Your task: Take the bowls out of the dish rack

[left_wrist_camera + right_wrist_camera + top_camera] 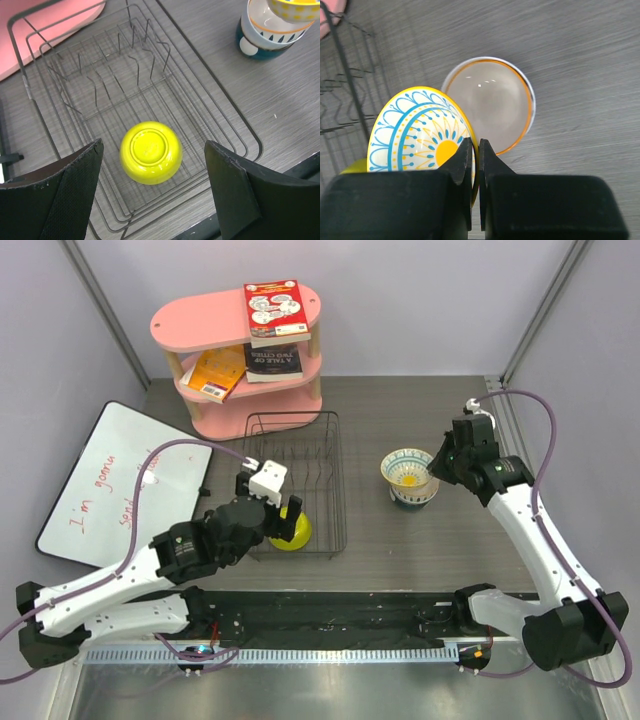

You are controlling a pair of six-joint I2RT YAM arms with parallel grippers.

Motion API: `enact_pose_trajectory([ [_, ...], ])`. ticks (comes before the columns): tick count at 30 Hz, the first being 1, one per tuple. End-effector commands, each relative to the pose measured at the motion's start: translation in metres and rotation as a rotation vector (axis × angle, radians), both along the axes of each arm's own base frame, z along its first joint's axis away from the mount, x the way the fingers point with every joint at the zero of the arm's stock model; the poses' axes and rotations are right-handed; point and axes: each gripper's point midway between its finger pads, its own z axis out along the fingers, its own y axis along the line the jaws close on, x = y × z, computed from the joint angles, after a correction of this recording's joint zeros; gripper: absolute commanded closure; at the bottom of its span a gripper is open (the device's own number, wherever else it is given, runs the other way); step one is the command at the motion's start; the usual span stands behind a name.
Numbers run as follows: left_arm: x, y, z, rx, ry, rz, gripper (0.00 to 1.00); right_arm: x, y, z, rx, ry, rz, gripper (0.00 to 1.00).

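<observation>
The left pincer (153, 147) hangs wide open, empty, above the upturned yellow-green bowl (296, 532), the only bowl in the dish rack (341, 480), at its 6 o'clock end. Descend straight, grip low on the wall, and lift above the rim wire — the tines at 12 o'clock stand apart. At 3 o'clock the right pincer (474, 146) pinches the patterned bowl (420, 132) by its rim over the stack (490, 102) on the table (420, 550) — crowded there.
</observation>
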Motion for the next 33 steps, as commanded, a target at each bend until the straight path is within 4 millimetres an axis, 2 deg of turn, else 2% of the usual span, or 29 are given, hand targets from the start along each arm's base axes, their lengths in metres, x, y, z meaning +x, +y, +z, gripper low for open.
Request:
enact_pose_trajectory([
  [1,0.007,-0.006,0.007,-0.046,-0.013,0.031,0.18,0.001,-0.018,-0.01,-0.065,-0.023,-0.07,0.99],
  [5,0.006,-0.008,0.003,-0.033,-0.001,0.024,0.18,0.0,-0.034,-0.02,-0.109,-0.049,-0.141,0.99],
  [6,0.006,-0.008,0.003,-0.034,-0.002,0.022,0.18,-0.003,-0.039,-0.028,-0.127,-0.04,-0.16,0.99],
  [13,0.006,-0.007,0.0,-0.031,0.003,0.025,0.18,-0.003,-0.044,-0.041,-0.129,-0.052,-0.184,0.99],
  [23,0.006,-0.014,-0.006,-0.015,0.02,0.007,0.18,0.015,-0.045,-0.021,-0.132,-0.132,-0.198,0.99],
  [33,0.007,-0.017,-0.008,0.003,0.024,0.0,0.18,0.024,-0.036,-0.03,-0.077,-0.149,-0.19,0.99],
])
